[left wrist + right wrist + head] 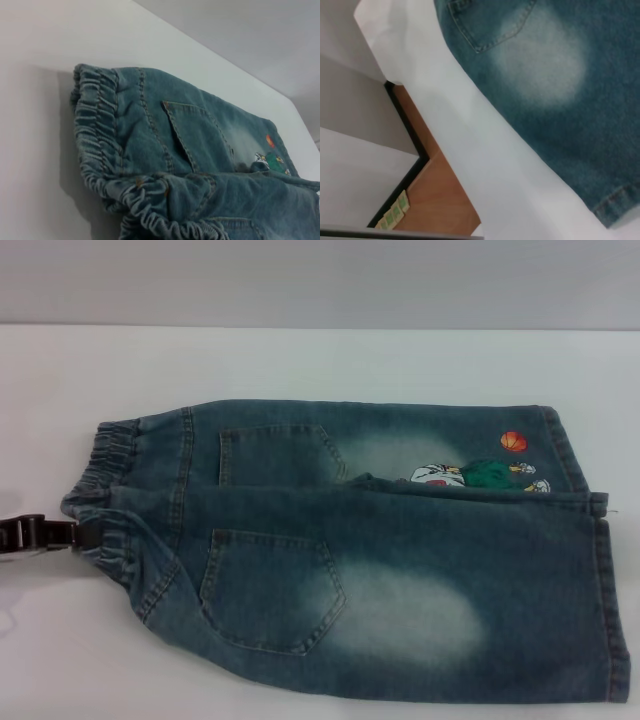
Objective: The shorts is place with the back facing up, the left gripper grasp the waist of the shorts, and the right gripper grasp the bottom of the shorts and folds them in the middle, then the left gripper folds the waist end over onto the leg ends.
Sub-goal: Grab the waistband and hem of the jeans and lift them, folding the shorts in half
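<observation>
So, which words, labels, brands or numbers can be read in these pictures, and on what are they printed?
No readable text.
The shorts carry only a cartoon print with an orange ball, no words.
The small green stickers: too blurred to read.

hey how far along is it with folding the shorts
The lengthwise fold isn't done yet: the near half of the shorts only slightly overlaps the far half, both pockets up. The left gripper sits at the waist. Still left: that fold, then folding the waist over onto the leg ends. The right gripper isn't visible.
</observation>
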You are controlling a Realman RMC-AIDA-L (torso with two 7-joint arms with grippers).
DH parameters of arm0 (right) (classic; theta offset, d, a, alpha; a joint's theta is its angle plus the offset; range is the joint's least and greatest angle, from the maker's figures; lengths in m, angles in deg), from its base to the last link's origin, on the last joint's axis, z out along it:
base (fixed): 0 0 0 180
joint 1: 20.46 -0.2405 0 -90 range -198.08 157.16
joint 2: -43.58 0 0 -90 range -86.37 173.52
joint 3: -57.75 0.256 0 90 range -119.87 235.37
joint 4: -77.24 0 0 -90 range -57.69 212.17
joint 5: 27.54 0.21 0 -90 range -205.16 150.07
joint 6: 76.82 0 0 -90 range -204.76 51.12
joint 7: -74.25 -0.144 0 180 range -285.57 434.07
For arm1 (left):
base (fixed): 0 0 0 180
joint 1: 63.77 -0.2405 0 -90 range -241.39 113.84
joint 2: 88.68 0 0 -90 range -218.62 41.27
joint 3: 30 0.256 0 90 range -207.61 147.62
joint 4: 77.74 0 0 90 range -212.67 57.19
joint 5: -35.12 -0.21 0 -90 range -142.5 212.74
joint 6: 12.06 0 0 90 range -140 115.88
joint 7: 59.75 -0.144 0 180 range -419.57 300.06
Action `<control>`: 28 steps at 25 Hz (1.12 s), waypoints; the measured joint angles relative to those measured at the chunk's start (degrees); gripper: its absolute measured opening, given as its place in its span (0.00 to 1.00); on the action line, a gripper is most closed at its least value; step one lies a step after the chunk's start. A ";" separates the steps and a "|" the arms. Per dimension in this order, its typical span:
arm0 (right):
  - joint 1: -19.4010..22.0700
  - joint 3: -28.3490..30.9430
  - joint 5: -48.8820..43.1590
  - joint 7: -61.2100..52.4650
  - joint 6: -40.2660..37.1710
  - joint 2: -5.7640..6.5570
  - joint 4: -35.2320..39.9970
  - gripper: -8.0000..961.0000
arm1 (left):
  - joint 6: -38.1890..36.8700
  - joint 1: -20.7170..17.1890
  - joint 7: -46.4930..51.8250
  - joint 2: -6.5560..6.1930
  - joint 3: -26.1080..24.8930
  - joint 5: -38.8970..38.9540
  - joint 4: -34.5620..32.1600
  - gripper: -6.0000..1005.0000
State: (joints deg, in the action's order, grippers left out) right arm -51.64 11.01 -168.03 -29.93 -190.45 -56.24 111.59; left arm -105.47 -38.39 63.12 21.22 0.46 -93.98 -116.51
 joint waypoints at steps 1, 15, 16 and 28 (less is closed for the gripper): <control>-0.08 -0.05 -0.57 -0.29 0.31 -0.08 0.04 0.68 | 0.00 0.00 0.00 0.00 0.00 0.00 0.00 0.05; -0.47 -0.22 -3.06 -0.90 5.89 -2.17 0.22 0.67 | -0.12 -0.16 -0.01 0.40 0.04 -0.01 -0.14 0.05; -0.46 -0.21 -3.07 -0.90 6.15 -2.36 0.24 0.67 | -0.15 -0.15 -0.01 0.41 0.04 -0.01 -0.17 0.05; -0.55 -0.22 -3.22 -0.69 8.20 -4.13 0.39 0.67 | -0.31 0.08 0.00 0.49 -0.03 -0.02 -0.15 0.05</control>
State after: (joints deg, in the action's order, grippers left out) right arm -52.18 10.80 -171.25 -30.63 -182.25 -60.37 111.97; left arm -105.78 -38.32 63.11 21.71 0.42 -93.99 -116.67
